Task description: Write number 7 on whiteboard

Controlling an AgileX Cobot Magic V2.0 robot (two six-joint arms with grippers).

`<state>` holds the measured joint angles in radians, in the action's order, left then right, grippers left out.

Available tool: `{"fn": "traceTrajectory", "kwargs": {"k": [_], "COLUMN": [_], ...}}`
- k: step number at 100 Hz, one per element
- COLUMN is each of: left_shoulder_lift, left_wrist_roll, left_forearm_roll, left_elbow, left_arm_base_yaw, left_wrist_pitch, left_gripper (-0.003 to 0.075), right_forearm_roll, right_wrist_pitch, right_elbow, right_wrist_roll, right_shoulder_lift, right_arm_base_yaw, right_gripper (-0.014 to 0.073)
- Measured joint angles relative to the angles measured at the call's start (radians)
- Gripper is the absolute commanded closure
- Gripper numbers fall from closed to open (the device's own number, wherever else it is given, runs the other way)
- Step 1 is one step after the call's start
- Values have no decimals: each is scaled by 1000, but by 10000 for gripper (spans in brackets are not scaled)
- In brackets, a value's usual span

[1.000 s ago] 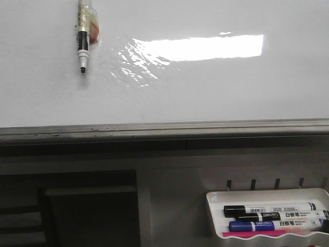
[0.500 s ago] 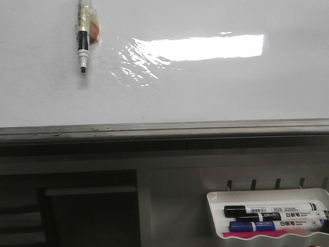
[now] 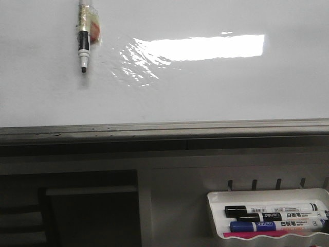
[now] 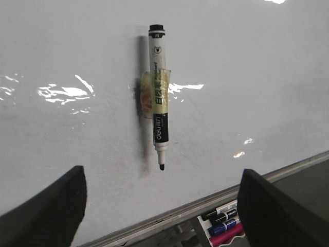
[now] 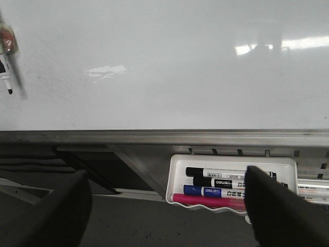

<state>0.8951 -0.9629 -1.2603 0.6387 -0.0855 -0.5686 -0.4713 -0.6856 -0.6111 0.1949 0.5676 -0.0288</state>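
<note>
In the front view the whiteboard [image 3: 205, 87] fills the upper part, its grey metal edge [image 3: 164, 127] running straight across below the writing surface. A bright rectangular reflection [image 3: 203, 47] sits on the board well above that edge. A taped marker pen [image 3: 83, 38] is fixed flat to the board far above the edge, its long axis upright and its black tip pointing down toward the edge. No drawn 7 shows on the board; the surface around the pen is plain white. Below the edge, off to one end, a white wavy-rimmed tray [image 3: 213, 216] holds several markers [image 3: 272, 218] lying lengthwise, parallel to the edge. Neither gripper appears here.

In the left wrist view the left gripper [image 4: 164, 206] stands wide apart, holding nothing, with the taped marker pen [image 4: 159, 98] between and beyond its fingers, stuck to the whiteboard [image 4: 257, 77] by yellowish tape, tip aimed at the board's edge.

In the right wrist view the right gripper [image 5: 167, 206] is likewise spread wide and empty, facing the whiteboard [image 5: 180, 67]; the tray [image 5: 177, 170] hangs just under the board's edge, and the pen [image 5: 7, 72] shows only partly at the frame's side
</note>
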Motion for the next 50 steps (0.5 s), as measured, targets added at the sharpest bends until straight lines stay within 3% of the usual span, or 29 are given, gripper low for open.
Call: {"fn": "traceTrajectory", "kwargs": {"k": [13, 34, 50], "left_shoulder_lift": [84, 196, 283], "left_wrist_roll": [-79, -147, -156], "left_forearm_roll": [-41, -68, -70], "left_elbow": [0, 10, 71], "left_arm_base_yaw": [-109, -322, -404], "left_wrist_pitch": [73, 375, 485], "left_gripper": [208, 208, 208], "right_forearm_roll": [-2, -4, -4], "right_wrist_pitch": [10, 16, 16], "right_elbow": [0, 0, 0], "right_wrist_roll": [2, 2, 2], "right_shoulder_lift": [1, 1, 1], "right_arm_base_yaw": [0, 0, 0], "right_gripper": [50, 50, 50]}}
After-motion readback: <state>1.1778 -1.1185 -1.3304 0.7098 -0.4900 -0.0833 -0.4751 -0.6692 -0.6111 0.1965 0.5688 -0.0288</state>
